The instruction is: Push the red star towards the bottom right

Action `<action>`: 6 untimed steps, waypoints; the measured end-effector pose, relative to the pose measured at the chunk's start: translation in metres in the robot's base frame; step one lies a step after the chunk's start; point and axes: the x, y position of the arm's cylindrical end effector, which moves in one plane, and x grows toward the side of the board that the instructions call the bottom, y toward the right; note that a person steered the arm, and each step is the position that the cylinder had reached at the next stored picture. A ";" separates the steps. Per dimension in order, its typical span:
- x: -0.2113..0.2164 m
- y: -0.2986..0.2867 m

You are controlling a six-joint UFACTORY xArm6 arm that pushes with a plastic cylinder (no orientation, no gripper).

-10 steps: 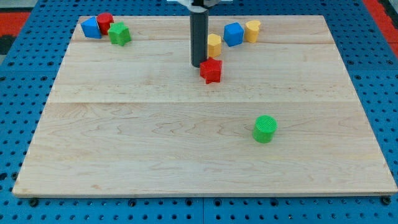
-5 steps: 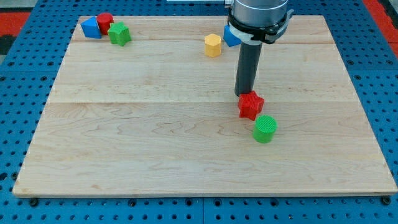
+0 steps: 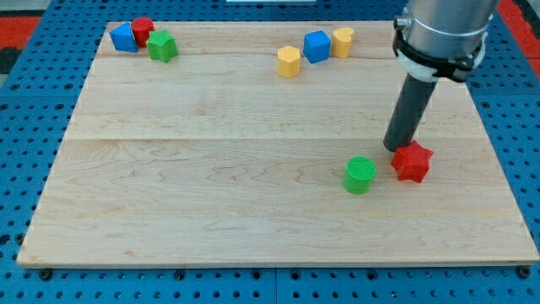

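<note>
The red star (image 3: 413,162) lies on the wooden board (image 3: 211,186) at the view's right, a little below the middle. My tip (image 3: 396,149) touches the star's upper left side. The dark rod rises from there to the view's top right. A green cylinder (image 3: 360,175) stands just to the left of the star, apart from it.
A yellow block (image 3: 289,62), a blue cube (image 3: 316,46) and a second yellow block (image 3: 342,41) sit near the board's top edge. A blue block (image 3: 123,37), a red cylinder (image 3: 143,30) and a green block (image 3: 162,46) cluster at the top left.
My tip has pushed the red star from the upper middle down and to the right, past the green cylinder to its right side. The other blocks have not moved.
</note>
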 end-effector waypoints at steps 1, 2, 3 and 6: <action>0.000 0.000; -0.008 0.005; -0.019 0.023; -0.016 0.024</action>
